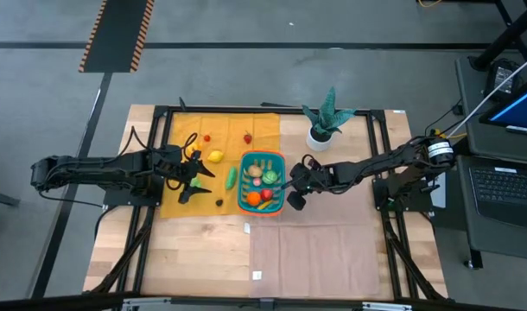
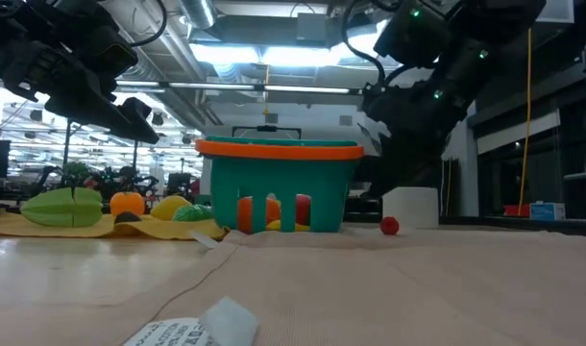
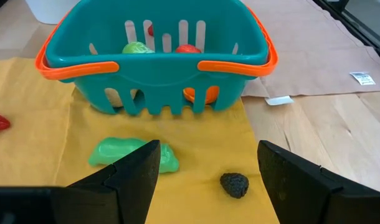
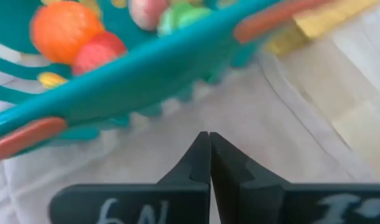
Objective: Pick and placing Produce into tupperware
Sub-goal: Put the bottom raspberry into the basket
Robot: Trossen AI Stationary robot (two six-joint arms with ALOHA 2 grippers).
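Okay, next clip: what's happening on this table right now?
Two arms are sorting toy produce into a teal basket. The right gripper is shut and empty beside the basket's outer wall, above the tan mat. The left gripper is open over the yellow cloth, facing a green piece and a small dark piece. Several items already lie in the basket, including an orange one and a red one. More wait on the cloth.
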